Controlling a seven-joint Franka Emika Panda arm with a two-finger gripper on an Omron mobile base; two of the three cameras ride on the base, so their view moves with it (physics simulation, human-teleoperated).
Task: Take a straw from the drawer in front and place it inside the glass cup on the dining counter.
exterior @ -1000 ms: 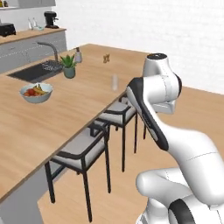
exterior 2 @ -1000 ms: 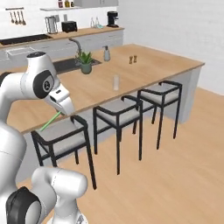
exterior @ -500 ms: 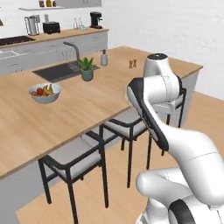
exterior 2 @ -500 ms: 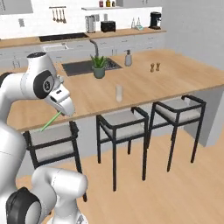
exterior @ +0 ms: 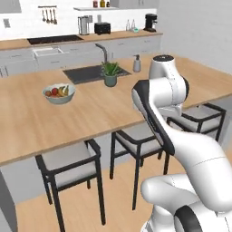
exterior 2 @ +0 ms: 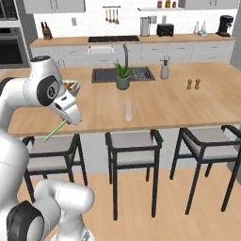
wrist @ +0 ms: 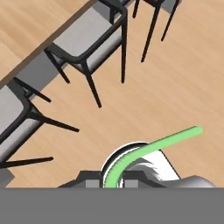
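A: Straw first: where is it?

B: Pinched in the gripper, fingers clenched on its upper end. From the right base camera it slants down from the hand, off the near edge of the dining counter, above the leftmost stool.

A: And the glass cup?

B: Upright near the counter's front edge, in front of the potted plant, well apart from the hand. Nothing is in it yet.

A: What could go wrong?

B: The straw looks bent in the hand camera (a lens effect, perhaps), and it sticks out sideways, not down. If the wrist doesn't tip it upright, I judge the tip may hit the rim or knock the light cup over. A thin stick held at one end could also swivel in the grip.

A: Anything else close by?

B: The fruit bowl sits to the left, apart.
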